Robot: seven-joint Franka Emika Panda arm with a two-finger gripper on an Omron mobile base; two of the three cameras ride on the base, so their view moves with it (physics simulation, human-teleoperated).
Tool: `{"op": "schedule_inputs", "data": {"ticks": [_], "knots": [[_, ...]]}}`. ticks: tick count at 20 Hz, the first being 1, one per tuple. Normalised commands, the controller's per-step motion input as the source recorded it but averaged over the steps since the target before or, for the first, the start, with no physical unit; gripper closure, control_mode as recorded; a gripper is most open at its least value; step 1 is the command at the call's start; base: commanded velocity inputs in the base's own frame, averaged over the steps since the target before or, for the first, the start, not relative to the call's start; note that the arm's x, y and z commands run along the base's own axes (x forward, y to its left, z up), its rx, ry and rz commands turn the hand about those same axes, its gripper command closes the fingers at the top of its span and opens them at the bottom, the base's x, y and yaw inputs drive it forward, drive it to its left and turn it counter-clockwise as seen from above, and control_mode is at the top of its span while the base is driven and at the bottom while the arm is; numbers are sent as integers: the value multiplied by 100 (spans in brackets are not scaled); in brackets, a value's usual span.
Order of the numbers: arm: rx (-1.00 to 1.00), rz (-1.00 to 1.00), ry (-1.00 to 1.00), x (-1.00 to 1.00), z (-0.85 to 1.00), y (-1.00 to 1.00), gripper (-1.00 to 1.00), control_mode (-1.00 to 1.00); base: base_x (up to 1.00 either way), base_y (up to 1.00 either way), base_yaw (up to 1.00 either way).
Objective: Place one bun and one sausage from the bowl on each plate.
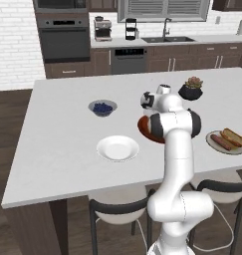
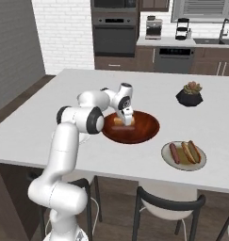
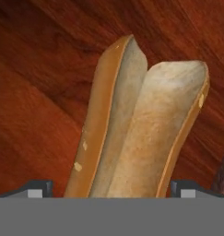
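Observation:
My gripper [image 2: 126,119] reaches down into the wide red-brown wooden bowl [image 2: 151,128], which the arm partly hides in the left base view [image 1: 144,130]. In the hand view the gripper [image 3: 111,190] is open, one fingertip [image 3: 39,189] on each side of a golden-tan split bun [image 3: 136,133] lying on the bowl's floor. I cannot tell whether they touch it. The same bun [image 2: 118,121] shows beside the hand. A second bun [image 1: 234,136] and a sausage [image 1: 220,142] lie on the cream-rimmed plate [image 1: 210,141]. The white plate [image 1: 118,148] holds nothing.
A small grey bowl of blue berries [image 1: 102,107] sits left of the arm. A dark potted plant [image 1: 191,88] stands behind the wooden bowl. Dark-framed chairs [image 1: 117,209] are tucked under the counter's near edge.

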Motion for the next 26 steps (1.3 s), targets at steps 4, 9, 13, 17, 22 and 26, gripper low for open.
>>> {"op": "schedule_inputs", "data": {"ticks": [4,9,13,17,22,26], "knots": [[0,0,-1,0,-16,0,-100,-100,0,0,0],[0,0,0,0,0,0,-100,-100,0,0,0],[0,0,0,0,0,0,100,-100,0,0,0],[0,0,0,0,0,0,100,-100,0,0,0],[0,0,0,-7,0,0,100,-100,0,0,0],[-2,10,0,-74,5,15,100,-100,0,0,0]]}}
